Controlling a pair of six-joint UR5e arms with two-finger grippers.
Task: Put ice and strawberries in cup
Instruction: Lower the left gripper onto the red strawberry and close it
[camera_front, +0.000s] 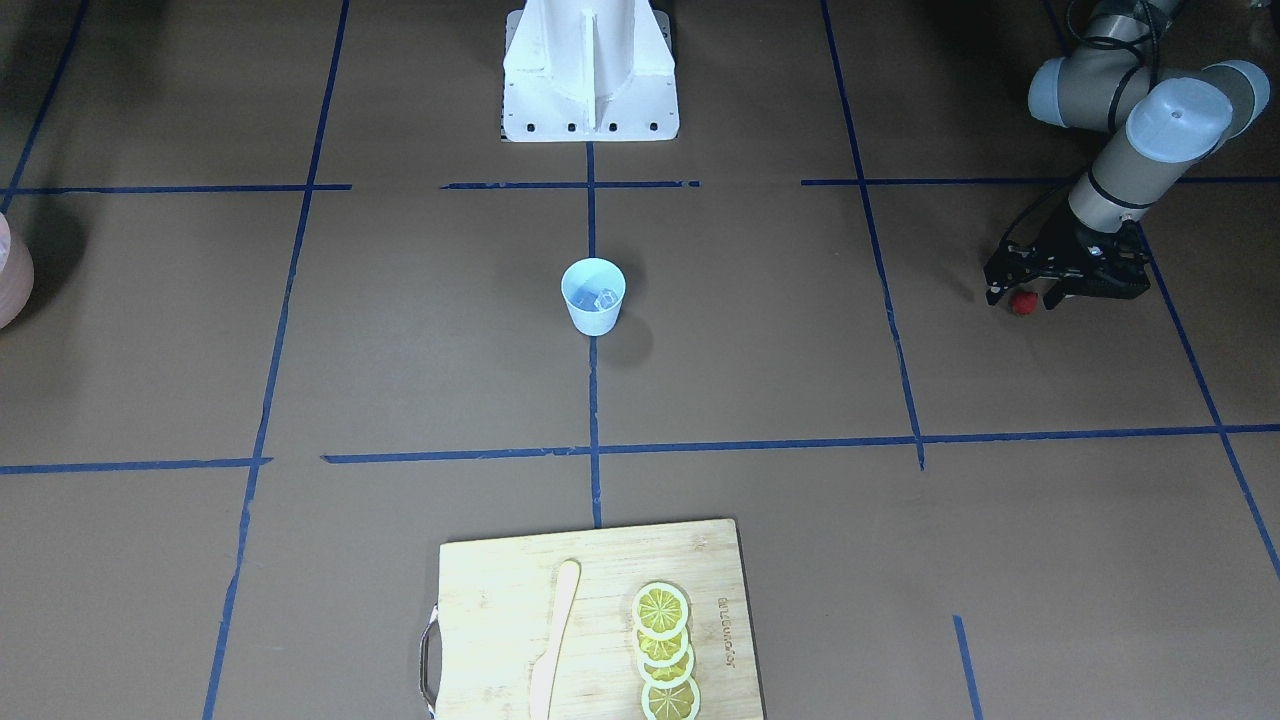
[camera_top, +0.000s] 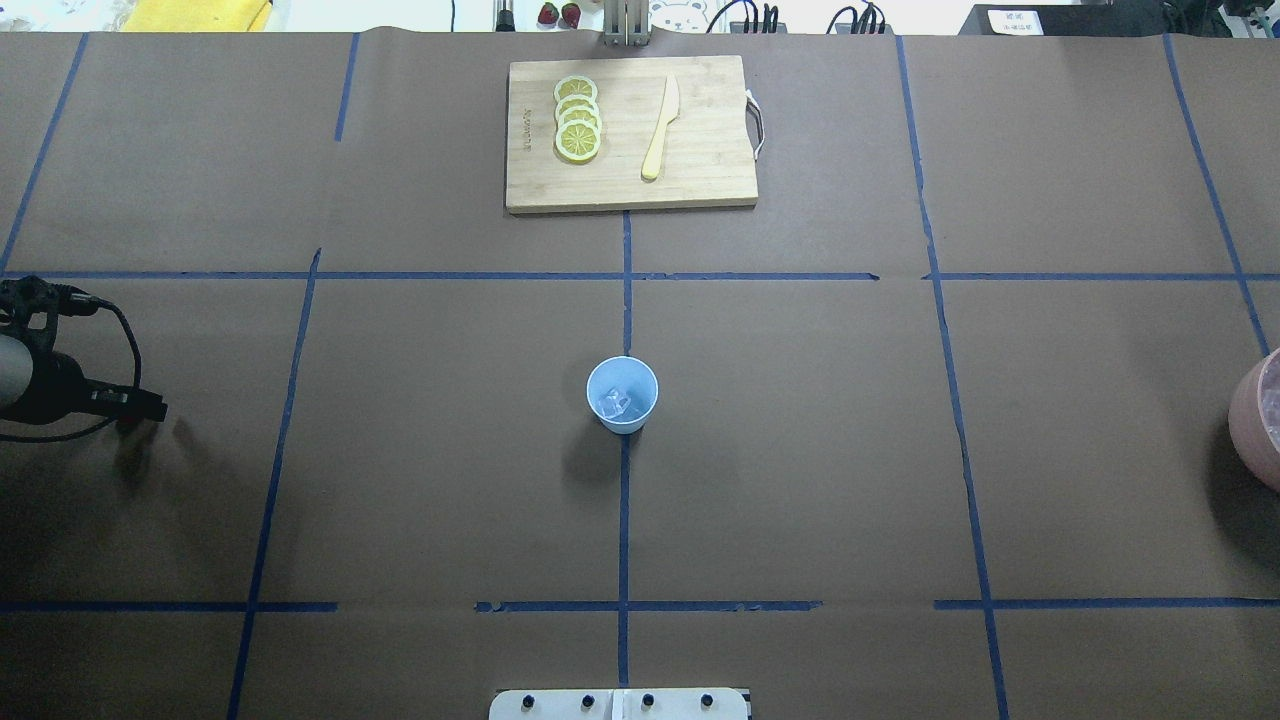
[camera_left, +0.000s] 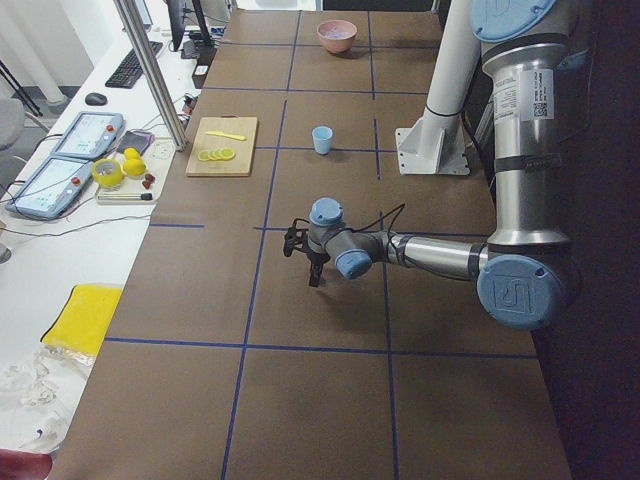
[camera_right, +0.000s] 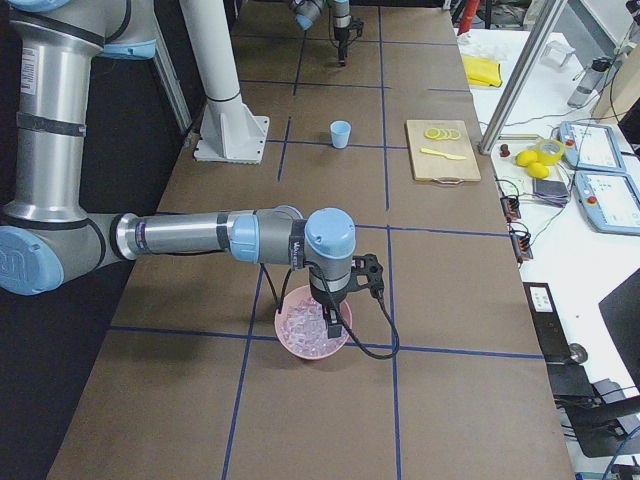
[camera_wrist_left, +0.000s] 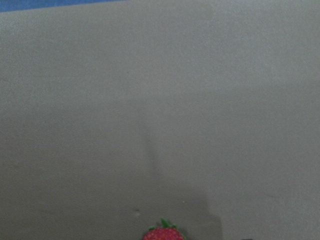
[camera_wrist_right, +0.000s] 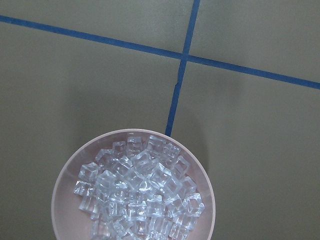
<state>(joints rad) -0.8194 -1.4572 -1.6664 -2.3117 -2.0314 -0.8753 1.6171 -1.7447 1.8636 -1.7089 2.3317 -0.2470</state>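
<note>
Tabletop: flat, covered in matte brown sheeting, divided into rectangles by strips of blue tape.

Right arm: jointed grey metal tubes with pale-blue caps, reaching out toward the tabletop's right end. The right pincer points down over a bowl. It shows in the side view only, so I cannot tell whether its fingers are spread or pressed together.

Left arm: same build, stretched low toward the tabletop's left end. The left pincer is black and angular. Its fingers are spread, tips down at the surface, one on either side of the strawberry.

Pedestal: white, flared, with a bolted flat foot, at the middle of the robot-side edge.

Cutting board: pale bamboo rectangle with visible grain and a metal loop handle on one short end. It lies at the middle of the edge opposite the robot.

Bowl: pink, round, smooth-walled, near the right end, heaped with ice cubes that are clear, glossy and blocky.

Cup: pale-blue, tapered, with a round rim wider than its base. It stands upright at the tabletop's centre on a tape line, with at least one clear cube inside.

Knife: light wood, one piece, slim and slightly curved, flat on the board.

Lemon slices: four yellow discs with pale rinds, overlapping in a row beside the knife.

Strawberry: tiny, red, dimpled, with a green leafy cap. It sits between the left pincer's fingertips, well apart from the cup.
</note>
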